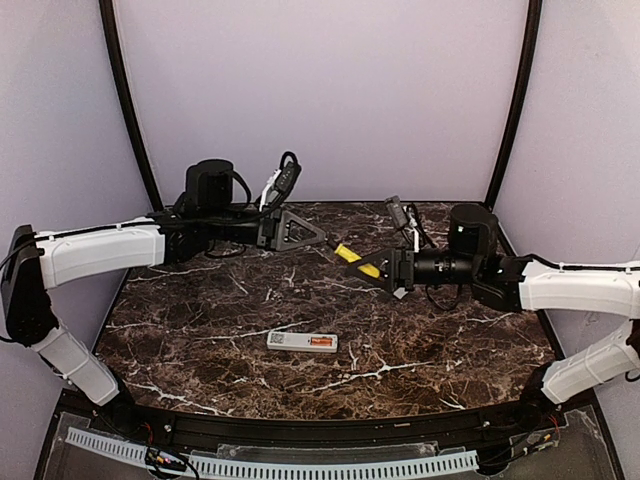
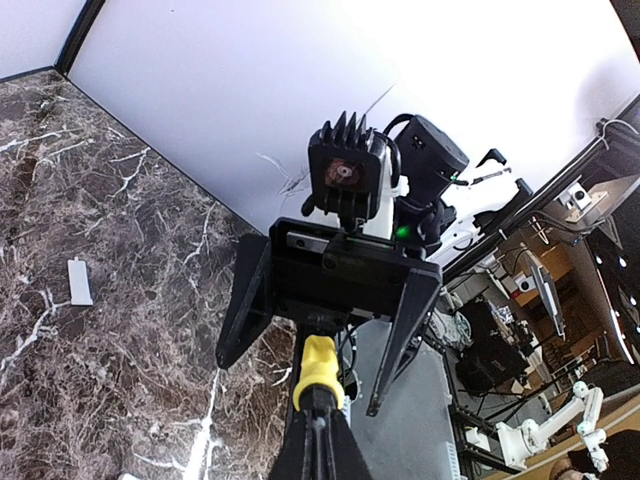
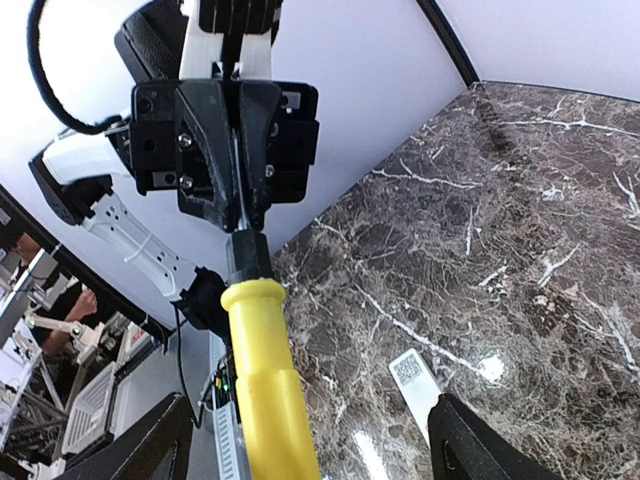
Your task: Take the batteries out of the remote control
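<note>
The white remote control [image 1: 302, 341] lies flat on the marble table [image 1: 200, 310], with the orange batteries [image 1: 322, 343] showing in its right end. Above the table, my left gripper [image 1: 320, 238] is shut on the shaft of a yellow-handled screwdriver [image 1: 355, 258] and holds it level. My right gripper [image 1: 384, 268] is open, its fingers spread on either side of the yellow handle [image 3: 262, 360]. In the left wrist view my own fingers [image 2: 318, 425] close just behind the handle [image 2: 320, 365]. A white bar with a printed code [image 3: 412, 372], probably the remote, is partly hidden behind my right finger.
A small grey-white cover piece [image 2: 79, 281] lies on the table, apart from both grippers. Lilac walls and black corner poles [image 1: 128, 110] close off the back and sides. A black rail [image 1: 300, 430] runs along the near edge.
</note>
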You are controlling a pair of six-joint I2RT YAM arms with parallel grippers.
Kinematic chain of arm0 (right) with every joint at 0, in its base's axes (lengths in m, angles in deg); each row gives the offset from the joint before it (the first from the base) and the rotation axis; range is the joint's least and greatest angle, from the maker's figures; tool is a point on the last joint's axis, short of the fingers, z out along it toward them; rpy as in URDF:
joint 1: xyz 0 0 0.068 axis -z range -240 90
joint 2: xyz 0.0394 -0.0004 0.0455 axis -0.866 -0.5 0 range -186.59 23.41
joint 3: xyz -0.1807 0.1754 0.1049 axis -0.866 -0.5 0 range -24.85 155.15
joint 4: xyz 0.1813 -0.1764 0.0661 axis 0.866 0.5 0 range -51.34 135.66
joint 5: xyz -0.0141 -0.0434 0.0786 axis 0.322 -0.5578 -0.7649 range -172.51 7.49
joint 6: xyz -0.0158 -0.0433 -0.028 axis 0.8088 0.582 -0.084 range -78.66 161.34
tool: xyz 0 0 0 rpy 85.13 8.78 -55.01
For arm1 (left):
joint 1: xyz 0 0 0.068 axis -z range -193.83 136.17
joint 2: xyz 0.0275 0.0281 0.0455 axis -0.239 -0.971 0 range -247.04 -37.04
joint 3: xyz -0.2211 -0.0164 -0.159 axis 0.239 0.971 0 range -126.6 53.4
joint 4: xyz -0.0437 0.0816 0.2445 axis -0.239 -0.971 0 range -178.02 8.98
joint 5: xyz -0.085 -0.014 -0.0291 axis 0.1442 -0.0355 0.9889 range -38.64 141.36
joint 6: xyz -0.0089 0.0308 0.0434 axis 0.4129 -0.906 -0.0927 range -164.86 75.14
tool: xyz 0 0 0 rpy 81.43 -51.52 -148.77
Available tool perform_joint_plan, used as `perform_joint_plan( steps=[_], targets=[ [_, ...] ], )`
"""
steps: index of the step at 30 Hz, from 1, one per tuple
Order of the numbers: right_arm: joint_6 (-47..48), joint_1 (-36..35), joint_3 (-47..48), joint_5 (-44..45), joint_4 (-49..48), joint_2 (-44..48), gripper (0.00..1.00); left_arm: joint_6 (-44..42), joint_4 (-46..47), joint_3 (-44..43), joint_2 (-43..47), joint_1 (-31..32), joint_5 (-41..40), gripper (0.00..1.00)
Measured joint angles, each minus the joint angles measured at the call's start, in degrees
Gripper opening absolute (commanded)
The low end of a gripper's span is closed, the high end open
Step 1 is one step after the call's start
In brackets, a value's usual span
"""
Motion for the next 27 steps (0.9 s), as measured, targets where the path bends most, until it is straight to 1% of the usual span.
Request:
perform_joint_plan(
  steps=[4,11,21,27],
  targets=[
    [-3.7,0.0,-1.8,1.3,-7.2,0.2,0.77,3.8,4.5,1.0,0.0,0.0,-0.9,0.00],
    [-7.8,0.0,-2.4,2.0,-17.6,0.7,0.64,9.4,11.2,1.4,0.2,0.0,-1.8,0.00],
    [-10.1,0.0,-2.3,2.1,-24.0,-0.2,0.50,14.9,18.8,1.6,0.2,0.0,-2.6,0.00],
    [-10.3,-0.1,-2.2,2.1,-24.3,-1.5,0.48,15.8,19.8,1.6,0.2,0.0,-2.6,0.00]
  ],
)
